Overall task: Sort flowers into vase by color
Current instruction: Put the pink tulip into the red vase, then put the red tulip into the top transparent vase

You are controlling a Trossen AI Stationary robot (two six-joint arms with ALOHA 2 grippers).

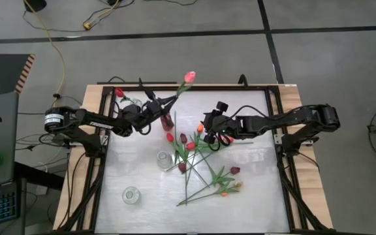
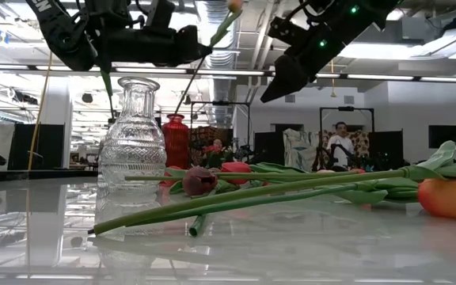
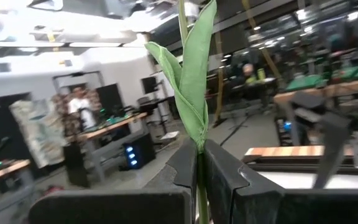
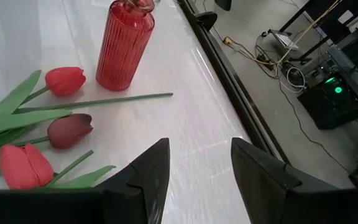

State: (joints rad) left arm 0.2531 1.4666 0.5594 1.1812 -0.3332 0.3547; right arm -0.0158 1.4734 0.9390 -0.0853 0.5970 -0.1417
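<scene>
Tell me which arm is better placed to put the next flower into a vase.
Left. The left gripper is shut on a pink tulip, raised close to the red vase. The right gripper is open, empty, over the loose flowers.

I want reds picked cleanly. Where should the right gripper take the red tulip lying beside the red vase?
On the short bare stem just behind the head, from straight above, the open right gripper straddling it: the red tulip lies flat, and leaves crowd its stem farther along. The left gripper is shut on a pink tulip.
</scene>
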